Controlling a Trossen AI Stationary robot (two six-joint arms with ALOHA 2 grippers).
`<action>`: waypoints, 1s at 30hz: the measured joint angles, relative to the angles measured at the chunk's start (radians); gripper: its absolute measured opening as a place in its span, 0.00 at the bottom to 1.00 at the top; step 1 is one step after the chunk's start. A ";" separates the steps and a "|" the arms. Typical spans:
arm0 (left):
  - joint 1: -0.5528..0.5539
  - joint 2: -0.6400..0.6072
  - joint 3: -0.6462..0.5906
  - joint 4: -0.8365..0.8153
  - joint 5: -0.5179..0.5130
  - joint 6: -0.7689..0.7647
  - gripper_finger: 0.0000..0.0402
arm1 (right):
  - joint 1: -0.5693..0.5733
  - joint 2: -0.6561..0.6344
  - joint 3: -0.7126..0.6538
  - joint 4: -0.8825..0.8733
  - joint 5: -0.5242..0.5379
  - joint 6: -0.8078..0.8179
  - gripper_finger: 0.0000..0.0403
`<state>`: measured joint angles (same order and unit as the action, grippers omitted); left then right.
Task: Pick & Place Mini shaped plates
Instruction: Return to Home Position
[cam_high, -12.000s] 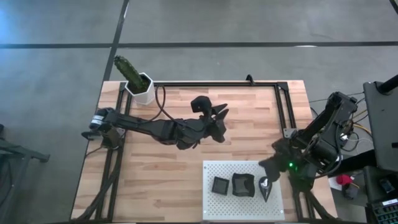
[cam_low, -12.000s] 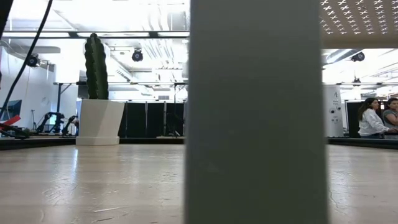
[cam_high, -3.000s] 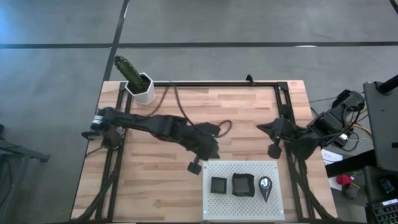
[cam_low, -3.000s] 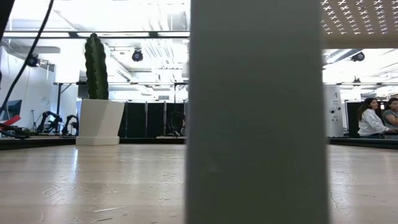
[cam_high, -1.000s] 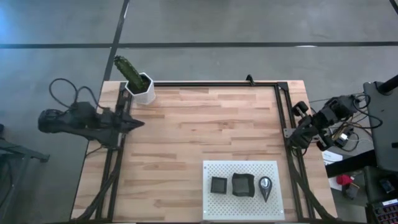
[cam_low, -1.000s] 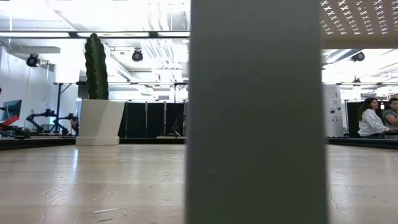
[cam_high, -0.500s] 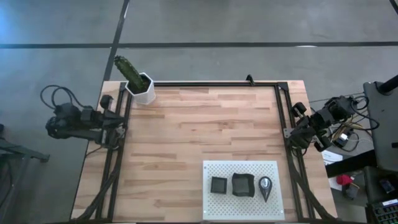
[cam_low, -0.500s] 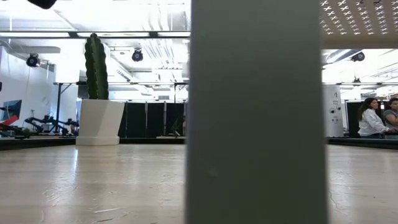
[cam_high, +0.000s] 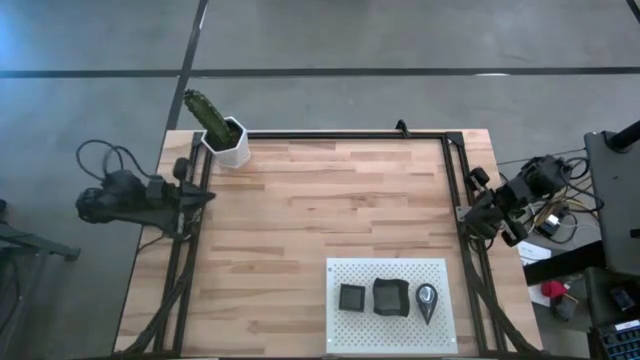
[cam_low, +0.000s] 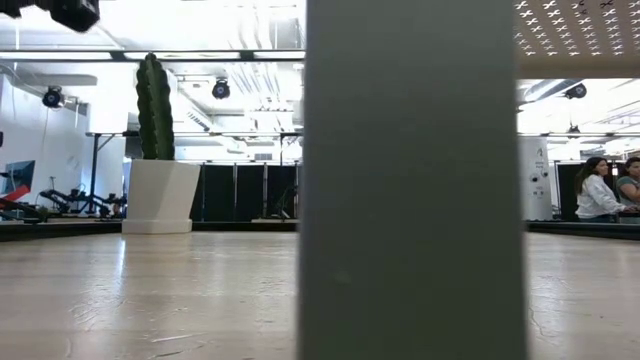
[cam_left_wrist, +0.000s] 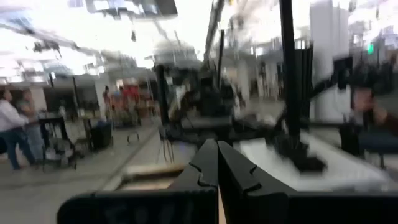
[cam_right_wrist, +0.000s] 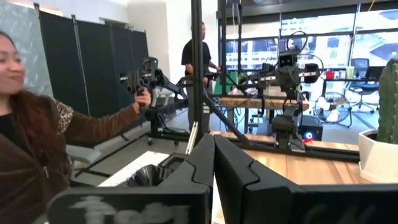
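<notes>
The left tool (cam_left_wrist: 217, 149) is clenched on nothing and still moving in the air over the left edge of the counter (cam_high: 320, 190). The right tool (cam_right_wrist: 213, 142), likewise pinched shut and empty, is in the air just inside the right edge, which suits arms with nothing left to carry. The mini shaped plates (cam_high: 390, 296) lie in a row on the white perforated board (cam_high: 390, 268) at the near right, sorted by shape: square ones (cam_high: 351, 297) left, wavy-edged in the middle, drop-shaped ones (cam_high: 427, 301) right. A cactus pot (cam_high: 232, 148) stands far left. No writing is legible.
</notes>
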<state>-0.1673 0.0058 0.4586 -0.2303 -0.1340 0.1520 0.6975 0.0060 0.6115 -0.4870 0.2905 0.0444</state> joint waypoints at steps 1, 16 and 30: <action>0.000 -0.001 -0.014 -0.009 0.000 0.000 0.00 | 0.000 -0.003 -0.011 0.002 0.000 -0.002 0.02; 0.000 -0.004 -0.240 0.108 0.001 0.007 0.00 | 0.000 -0.005 -0.256 0.168 -0.001 -0.021 0.02; 0.000 -0.004 -0.427 0.307 -0.006 0.004 0.00 | 0.000 -0.005 -0.442 0.267 0.000 -0.115 0.02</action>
<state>-0.1673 0.0017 0.0316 0.0763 -0.1402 0.1558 0.6979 0.0006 0.1697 -0.2200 0.2901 -0.0709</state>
